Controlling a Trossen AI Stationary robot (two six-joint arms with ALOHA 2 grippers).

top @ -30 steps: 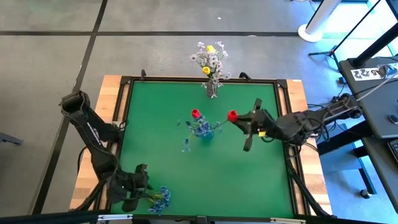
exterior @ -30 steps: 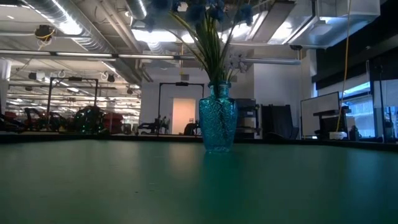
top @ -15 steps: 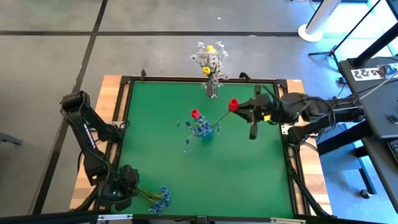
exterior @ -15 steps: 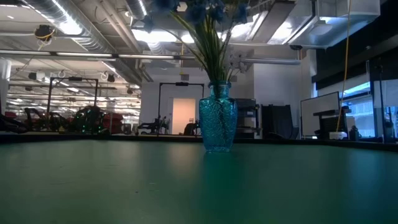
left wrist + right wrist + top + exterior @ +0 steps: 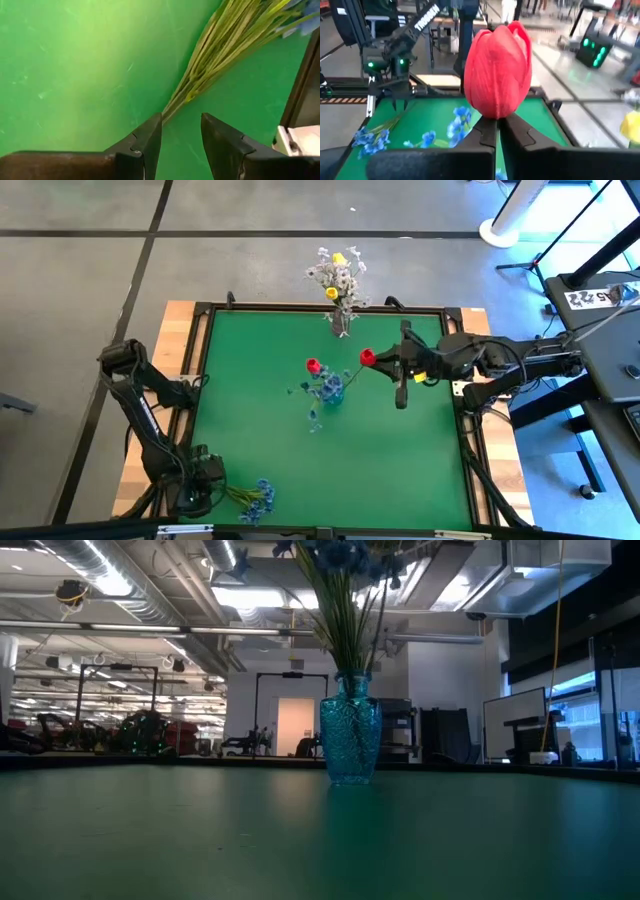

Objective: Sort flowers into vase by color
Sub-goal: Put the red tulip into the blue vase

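Right gripper [image 5: 399, 370] clamped on red bud [image 5: 367, 358] just right of mid-table, left gripper [image 5: 205, 493] parted over blue flower stems [image 5: 210, 65] at front-left corner, blue vase [image 5: 331, 392] mid-table.

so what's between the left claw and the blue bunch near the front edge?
Only the bunch's green stems. In the left wrist view the open left claw sits at the stem ends on bare green mat; the high view shows the blue bunch beside it.
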